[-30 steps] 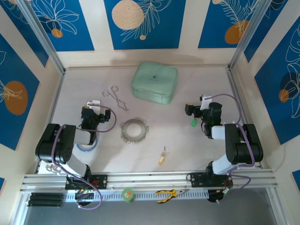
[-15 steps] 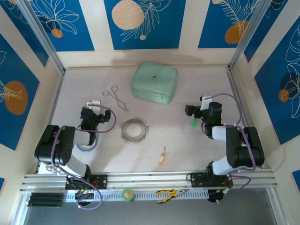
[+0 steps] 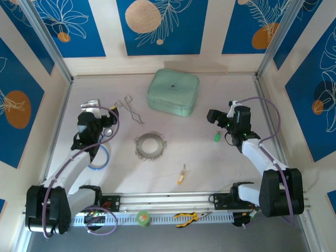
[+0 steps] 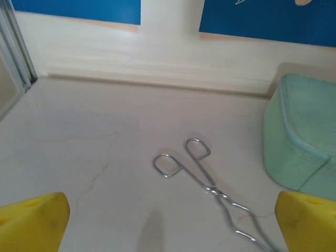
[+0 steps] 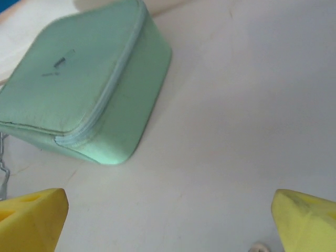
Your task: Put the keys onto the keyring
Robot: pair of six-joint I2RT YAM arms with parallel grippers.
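The keyring (image 3: pixel 150 145), a silver wire ring fringed with small loops, lies flat mid-table. A key with a yellow head (image 3: pixel 181 175) rests near the front, right of the ring. A green-headed key (image 3: pixel 216 137) lies just in front of my right gripper (image 3: pixel 218 118). That gripper is open, its yellow fingertips (image 5: pixel 31 220) spread wide above bare table with nothing between them. My left gripper (image 3: pixel 97 111) hovers left of the ring, open and holding nothing, its fingertips (image 4: pixel 34 220) wide apart and aimed at the forceps.
Silver forceps (image 4: pixel 210 184) (image 3: pixel 129 109) lie ahead of the left gripper. A mint green zip case (image 3: pixel 173 93) (image 5: pixel 79 89) sits at the back. A blue stethoscope lies under the left arm. Yellow-handled pliers (image 3: pixel 189 216) and a green roll (image 3: pixel 143 217) rest on the front rail.
Both arms have unfolded and risen. The left gripper moved back and left toward the forceps, the right gripper mainly up. Both stayed open; keys and keyring have not moved.
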